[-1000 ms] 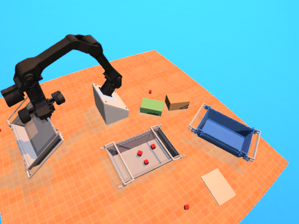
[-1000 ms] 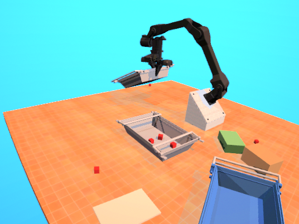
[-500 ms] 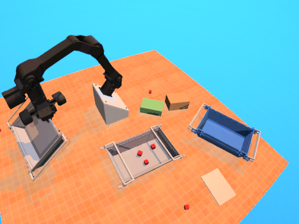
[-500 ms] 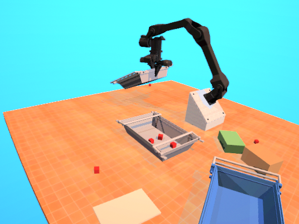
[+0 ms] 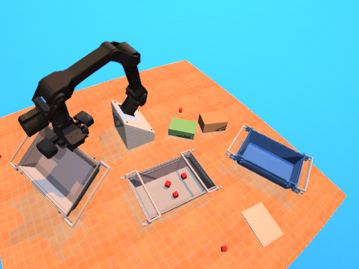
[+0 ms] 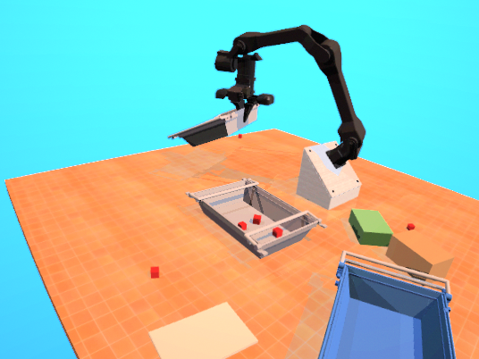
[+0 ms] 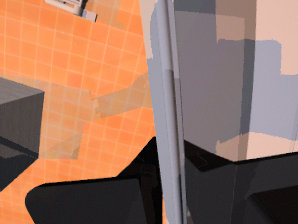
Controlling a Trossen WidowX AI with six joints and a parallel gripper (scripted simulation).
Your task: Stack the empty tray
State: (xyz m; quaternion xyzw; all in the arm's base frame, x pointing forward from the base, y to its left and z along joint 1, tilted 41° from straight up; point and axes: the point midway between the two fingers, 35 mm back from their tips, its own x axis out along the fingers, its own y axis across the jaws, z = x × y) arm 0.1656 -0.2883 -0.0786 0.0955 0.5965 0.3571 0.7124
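Gripper (image 6: 247, 107) with fingers clamped on one long side wall of the empty grey tray (image 6: 210, 128), which hangs tilted high above the far part of the worktop (image 6: 89, 214). The loaded tray (image 6: 250, 214), holding three red blocks (image 6: 256, 219), rests mid-worktop with both wire bars (image 6: 222, 190) across its top.

An orange gridded table top (image 5: 140, 241) lies under even light against a plain bright blue backdrop (image 5: 268, 33).

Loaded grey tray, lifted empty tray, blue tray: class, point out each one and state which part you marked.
Loaded grey tray (image 5: 157, 197): top view, bare floor near its front end.
Lifted empty tray (image 6: 207, 130): exterior view, dark side wall.
Blue tray (image 5: 268, 157): top view, inner floor.
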